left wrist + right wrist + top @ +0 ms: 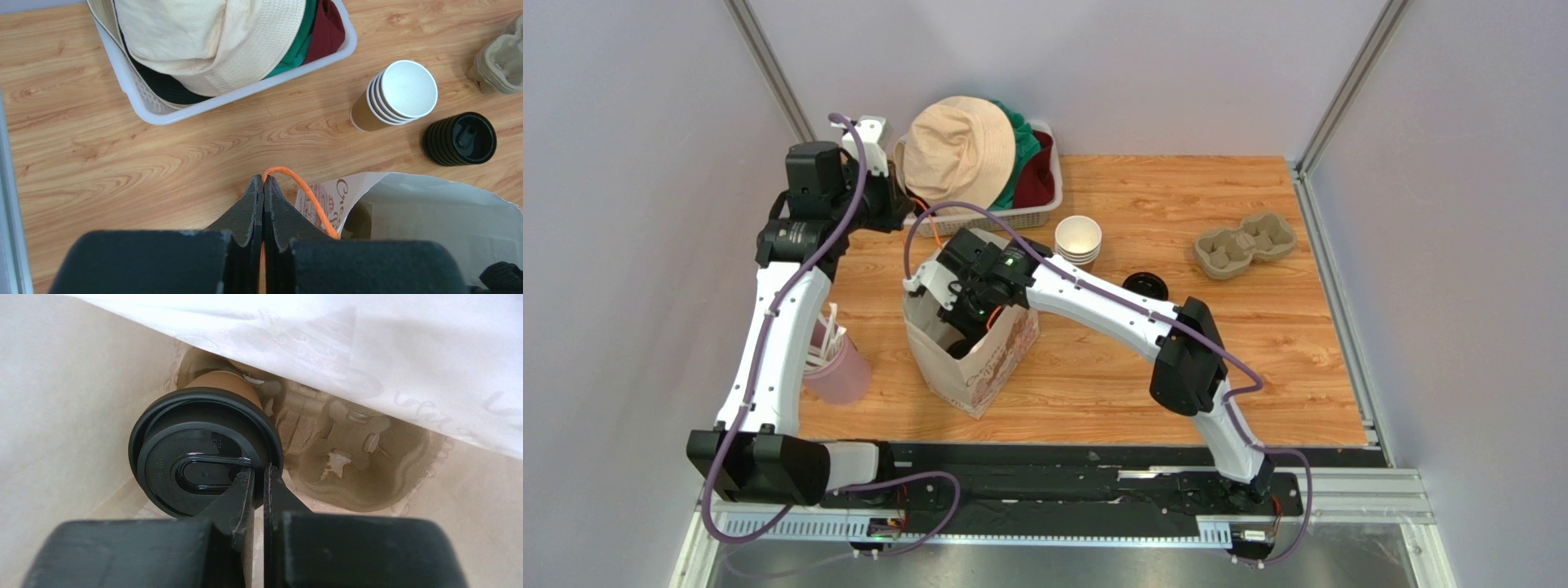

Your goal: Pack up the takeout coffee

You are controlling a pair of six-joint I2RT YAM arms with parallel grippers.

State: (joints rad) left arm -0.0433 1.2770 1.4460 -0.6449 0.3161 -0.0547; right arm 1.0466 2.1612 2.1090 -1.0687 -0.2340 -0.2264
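The takeout coffee (196,459), a kraft-brown cup under a black lid, stands in one pocket of a pulp cup carrier (356,459) at the bottom of a white paper bag (995,368). My right gripper (258,471) reaches down into the bag. Its fingers are pinched on the near right rim of the lid with only a thin slit between them. My left gripper (264,182) is shut on the bag's orange cord handle (307,196) at the bag's far left corner. It holds the mouth of the bag (430,208) up.
A white basket (1044,202) of hats stands at the back. A stack of paper cups (1078,239) and a stack of black lids (1145,286) stand right of the bag. An empty pulp carrier (1244,245) lies further right. A pink cup of straws (840,368) stands left of the bag.
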